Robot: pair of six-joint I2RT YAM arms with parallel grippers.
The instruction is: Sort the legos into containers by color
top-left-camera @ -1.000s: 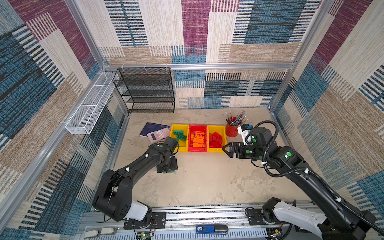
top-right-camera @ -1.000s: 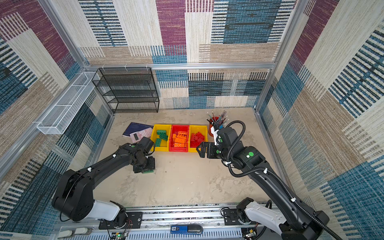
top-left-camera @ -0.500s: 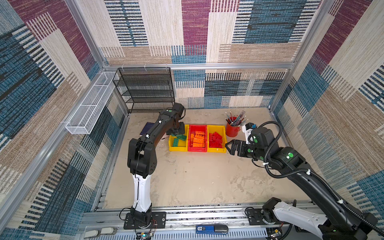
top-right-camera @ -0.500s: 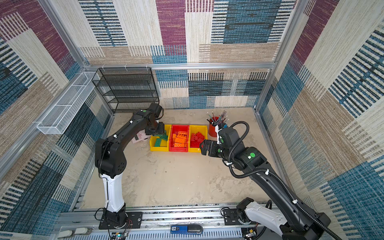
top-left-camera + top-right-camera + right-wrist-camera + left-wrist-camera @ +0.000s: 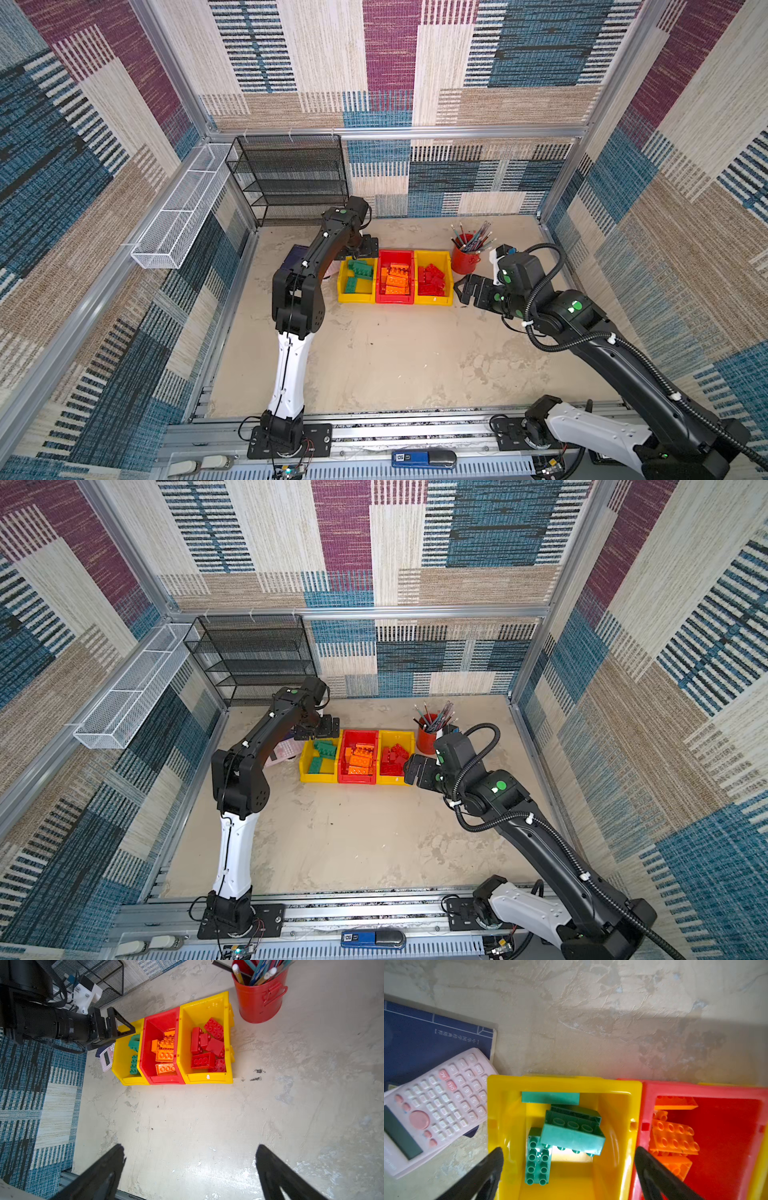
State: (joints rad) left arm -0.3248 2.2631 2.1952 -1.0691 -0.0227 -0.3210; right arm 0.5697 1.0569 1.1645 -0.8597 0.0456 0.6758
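Observation:
Three containers stand in a row at the back of the table in both top views. The left yellow bin [image 5: 345,297] holds green legos [image 5: 359,270]. Beside it, the red bin [image 5: 395,300] holds orange legos [image 5: 395,280]. Red legos [image 5: 432,278] fill the right yellow bin [image 5: 434,300]. My left gripper [image 5: 569,1153] hangs open over the left yellow bin's [image 5: 562,1081] far end. Its fingers straddle the bin and a green brick [image 5: 571,1138] lies loose and tilted below. My right gripper [image 5: 190,1151] is open and holds nothing, just right of the row [image 5: 459,289].
A red pencil cup [image 5: 465,257] stands right of the bins, close to my right wrist. A pink calculator [image 5: 436,1105] lies on a blue book [image 5: 425,1043] left of the bins. A black mesh shelf [image 5: 291,183] and a white wire basket [image 5: 183,212] are at the back left.
My left arm swung from the table's near left up to the left yellow bin with a green brick, then its jaws opened and the brick now lies in the bin. The right arm barely moved.

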